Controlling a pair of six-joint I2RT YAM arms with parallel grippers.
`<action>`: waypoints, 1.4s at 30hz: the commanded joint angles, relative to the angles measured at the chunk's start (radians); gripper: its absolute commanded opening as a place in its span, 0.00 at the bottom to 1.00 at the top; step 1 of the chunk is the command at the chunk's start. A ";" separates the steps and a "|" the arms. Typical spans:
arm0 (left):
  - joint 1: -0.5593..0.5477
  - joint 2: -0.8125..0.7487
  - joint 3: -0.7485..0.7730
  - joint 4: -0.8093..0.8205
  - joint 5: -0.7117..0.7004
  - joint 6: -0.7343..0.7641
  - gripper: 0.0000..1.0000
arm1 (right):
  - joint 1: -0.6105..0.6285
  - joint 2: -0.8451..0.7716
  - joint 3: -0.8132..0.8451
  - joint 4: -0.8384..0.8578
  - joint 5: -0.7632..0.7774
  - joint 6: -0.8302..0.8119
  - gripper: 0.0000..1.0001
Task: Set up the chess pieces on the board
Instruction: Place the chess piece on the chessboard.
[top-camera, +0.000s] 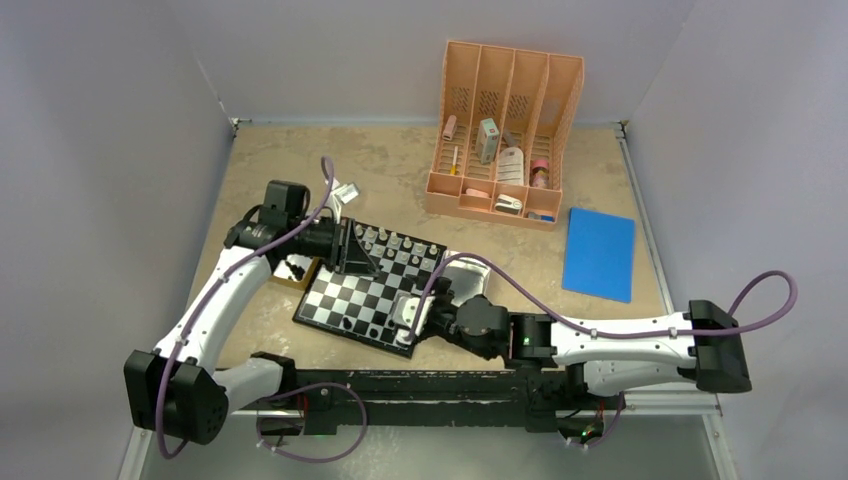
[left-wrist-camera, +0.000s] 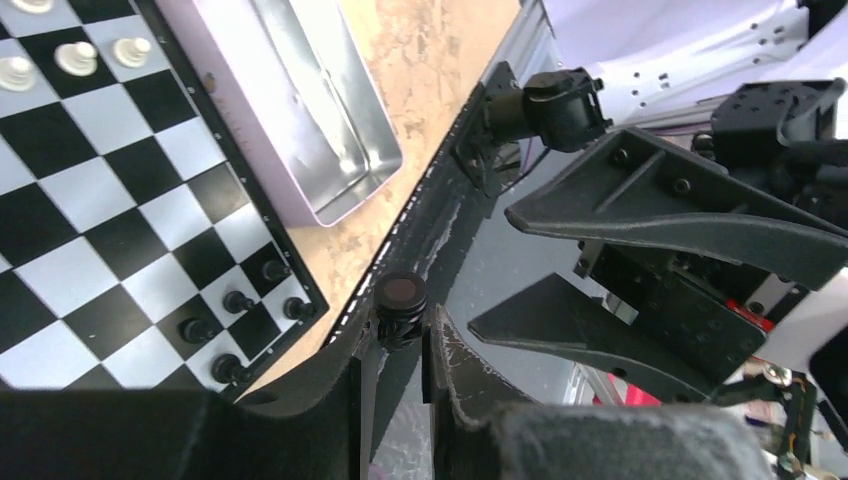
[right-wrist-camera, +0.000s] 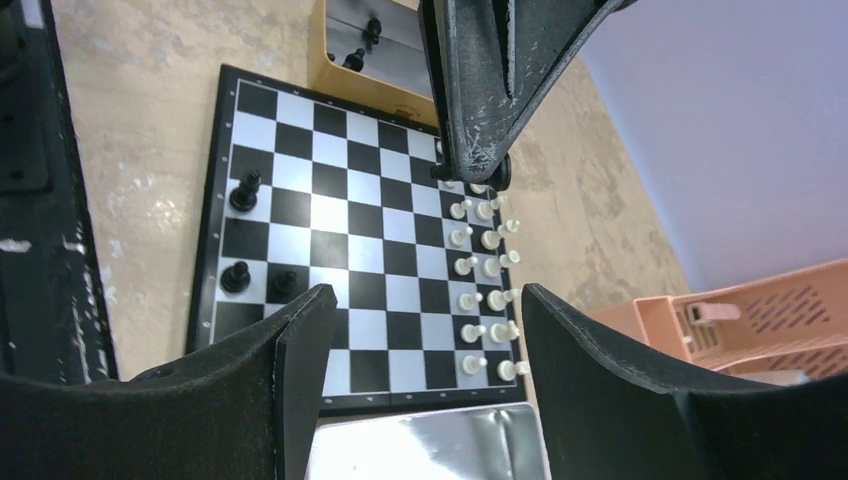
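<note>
Left gripper (left-wrist-camera: 400, 335) clamped on one black piece (left-wrist-camera: 400, 292) above the board (right-wrist-camera: 330, 215), white end; right gripper (right-wrist-camera: 425, 330) jaws apart, empty, over board. Five black pieces (left-wrist-camera: 237, 300) in one corner; at least twelve white pieces (right-wrist-camera: 470, 298), two rows, more hidden behind left gripper

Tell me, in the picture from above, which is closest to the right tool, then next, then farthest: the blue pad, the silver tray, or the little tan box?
1. The silver tray: just beside the right tool, at the right edge of the chessboard.
2. The little tan box: across the chessboard, off its left side.
3. The blue pad: far out to the right, past the silver tray.
</note>
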 joint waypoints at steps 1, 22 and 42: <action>-0.010 -0.025 -0.022 -0.002 0.126 0.012 0.03 | -0.007 -0.056 0.034 -0.024 -0.069 -0.179 0.69; -0.053 -0.071 -0.090 0.020 0.192 -0.016 0.02 | -0.023 0.004 0.150 -0.191 -0.157 -0.502 0.56; -0.079 -0.060 -0.079 0.037 0.176 -0.045 0.01 | -0.063 0.081 0.165 -0.114 -0.230 -0.670 0.46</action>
